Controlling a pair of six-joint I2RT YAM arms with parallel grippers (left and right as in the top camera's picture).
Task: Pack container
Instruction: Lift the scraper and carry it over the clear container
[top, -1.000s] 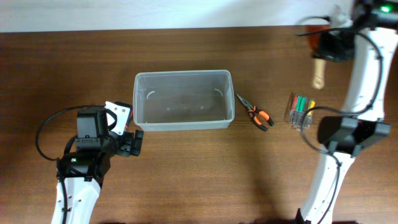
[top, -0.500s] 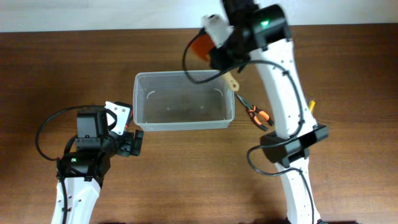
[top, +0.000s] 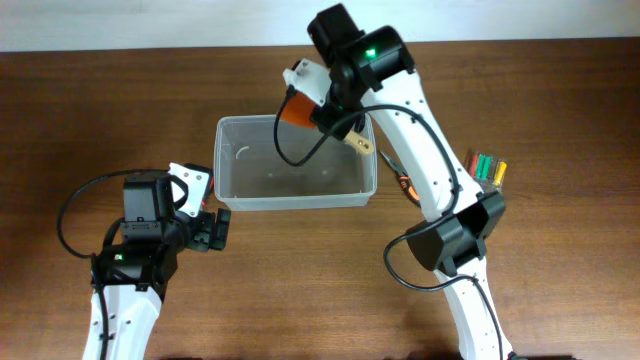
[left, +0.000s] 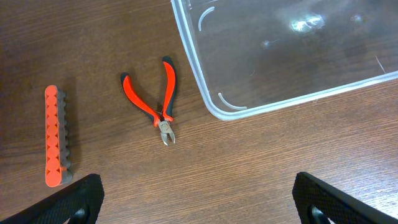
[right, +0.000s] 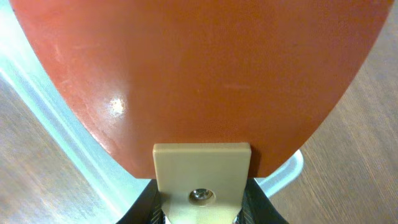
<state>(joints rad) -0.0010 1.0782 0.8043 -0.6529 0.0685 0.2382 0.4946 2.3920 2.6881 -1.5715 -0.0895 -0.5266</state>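
Right pincer (top: 325, 118) shifted left | gripping spatula (top: 297, 110) | container (top: 290, 201) directly beneath

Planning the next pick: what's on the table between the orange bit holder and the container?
Only red-handled cutters, flat on the wood, touching neither the orange bit holder nor the container. The left wrist view shows it.
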